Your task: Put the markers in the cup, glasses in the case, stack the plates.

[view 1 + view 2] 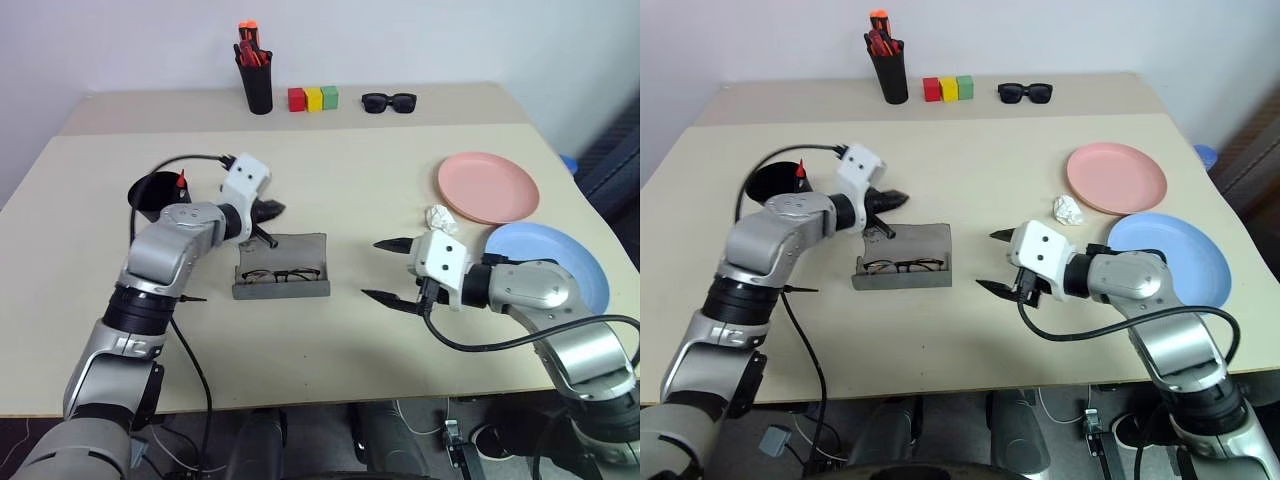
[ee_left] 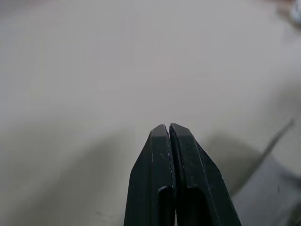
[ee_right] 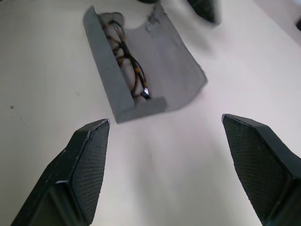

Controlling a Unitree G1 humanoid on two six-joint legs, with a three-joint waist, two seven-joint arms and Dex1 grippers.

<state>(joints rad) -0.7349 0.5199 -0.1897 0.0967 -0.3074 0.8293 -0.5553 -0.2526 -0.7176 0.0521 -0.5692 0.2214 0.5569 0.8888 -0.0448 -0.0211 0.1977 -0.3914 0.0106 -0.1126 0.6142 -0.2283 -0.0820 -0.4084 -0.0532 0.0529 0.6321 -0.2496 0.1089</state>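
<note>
Between the closed left end effector (image 1: 268, 211) and the partly open, empty right end effector (image 1: 384, 270), the glasses (image 1: 279, 275) are lying inside the open case (image 1: 283, 268), while the plates (image 1: 488, 187) are sitting unstacked beside the right one.

Partly hidden behind the left arm: cup (image 1: 148, 191), with just a red marker (image 1: 181, 181) tip poking out. Cut off at the right wrist view's far edge: left end effector.

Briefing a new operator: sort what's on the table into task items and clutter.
Task items: cup holding a marker, glasses in the open case, pink plate, blue plate.

Clutter: pen holder, colored blocks, sunglasses, crumpled paper.
</note>
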